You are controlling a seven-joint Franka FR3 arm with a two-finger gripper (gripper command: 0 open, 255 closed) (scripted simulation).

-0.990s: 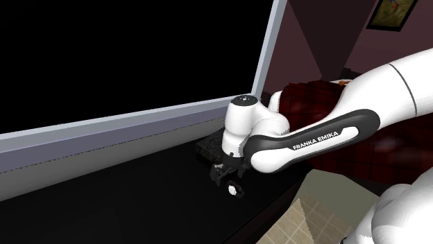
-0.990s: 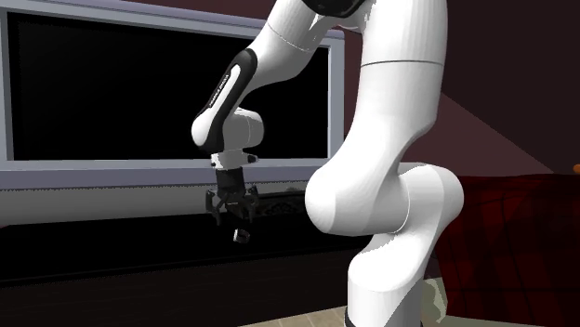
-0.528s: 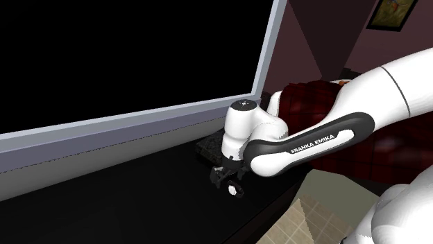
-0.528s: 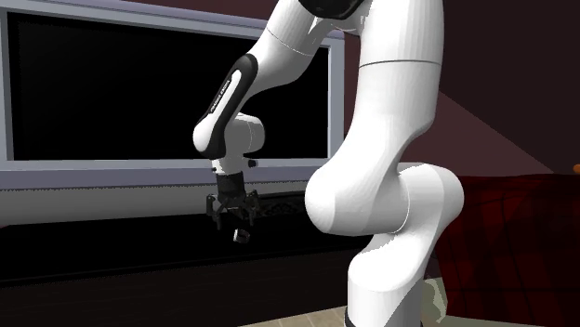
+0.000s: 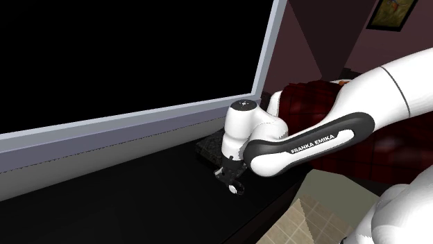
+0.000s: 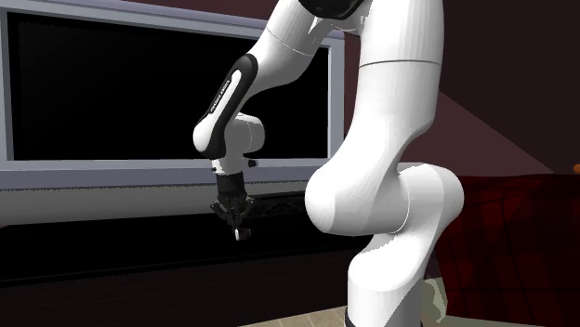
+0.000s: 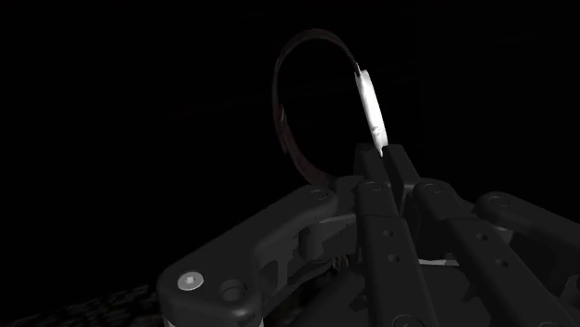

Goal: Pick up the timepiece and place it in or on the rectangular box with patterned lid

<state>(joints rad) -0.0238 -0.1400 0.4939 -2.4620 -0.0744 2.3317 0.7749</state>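
The timepiece is a small wristwatch with a white face (image 7: 370, 107) and a dark looped strap (image 7: 283, 125). It rests on the black tabletop (image 5: 125, 201). My black gripper (image 7: 383, 153) points down at it, fingers together and clasping the edge of the watch face. From the shoulder camera the gripper (image 5: 231, 177) stands just over the watch (image 5: 236, 188). The second exterior view has the gripper (image 6: 235, 219) above the watch (image 6: 241, 234). The flat rectangular box with patterned lid (image 5: 208, 147) lies just behind the hand, near the grey frame; the arm hides part of it.
A big grey-framed pane (image 5: 173, 114) holding a black area runs along the back of the tabletop. A dark red checked bed (image 5: 312, 97) lies beyond the arm. The table's front edge drops to a tiled floor (image 5: 305, 222).
The fingers stood wide apart over the watch and have now come together on its face. The hand sank slightly half a second earlier, then held its place.
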